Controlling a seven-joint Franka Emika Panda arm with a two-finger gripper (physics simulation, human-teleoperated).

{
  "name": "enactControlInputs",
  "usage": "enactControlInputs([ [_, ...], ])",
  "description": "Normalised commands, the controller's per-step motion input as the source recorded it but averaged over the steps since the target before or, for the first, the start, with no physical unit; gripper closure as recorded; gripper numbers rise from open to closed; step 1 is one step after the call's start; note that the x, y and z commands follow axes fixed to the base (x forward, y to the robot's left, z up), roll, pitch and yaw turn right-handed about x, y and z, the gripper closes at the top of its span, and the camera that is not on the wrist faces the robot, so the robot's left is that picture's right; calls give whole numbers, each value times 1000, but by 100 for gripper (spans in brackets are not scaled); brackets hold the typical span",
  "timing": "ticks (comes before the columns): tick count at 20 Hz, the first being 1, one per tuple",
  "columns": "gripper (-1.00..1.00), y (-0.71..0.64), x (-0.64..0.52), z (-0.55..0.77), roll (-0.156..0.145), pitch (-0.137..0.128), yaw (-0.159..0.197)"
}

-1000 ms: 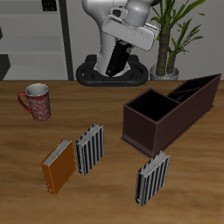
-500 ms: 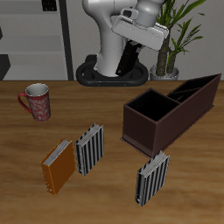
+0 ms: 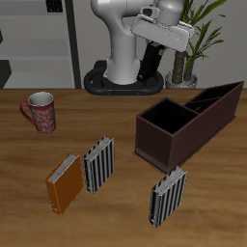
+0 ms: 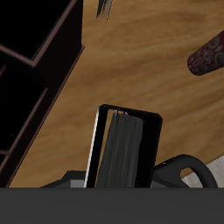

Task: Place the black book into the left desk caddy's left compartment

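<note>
My gripper (image 3: 152,50) is shut on the black book (image 3: 149,64), which hangs upright from it high above the table's back, in front of the robot's base. The left desk caddy (image 3: 162,143), a long dark maroon box with a black inside, lies at an angle on the table, nearer the front than the book and off to one side. Its large square section (image 3: 166,118) is at its near end and its narrow slots (image 3: 214,96) at its far end. In the wrist view the book (image 4: 122,150) hangs over bare wood beside the caddy (image 4: 59,70).
A red patterned mug (image 3: 41,112) stands on the far side of the table from the caddy and shows in the wrist view (image 4: 208,54). An orange book (image 3: 64,183) and two striped books (image 3: 98,164) (image 3: 166,196) lie near the front. A potted plant (image 3: 188,48) stands behind the caddy.
My gripper has carried the black book sideways along the table's back toward the caddy's side and a little higher. Nothing on the table has moved.
</note>
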Motion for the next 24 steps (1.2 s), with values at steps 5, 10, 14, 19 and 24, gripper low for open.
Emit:
enactControlInputs([
  [5,100,339,-39,-38,52,27,-28],
  [10,100,251,-133,-11,25,13,-28],
  [14,100,261,-180,-28,48,6,-2],
  [19,100,193,-109,10,33,-12,12],
  [24,100,191,-135,73,16,-5,-14],
])
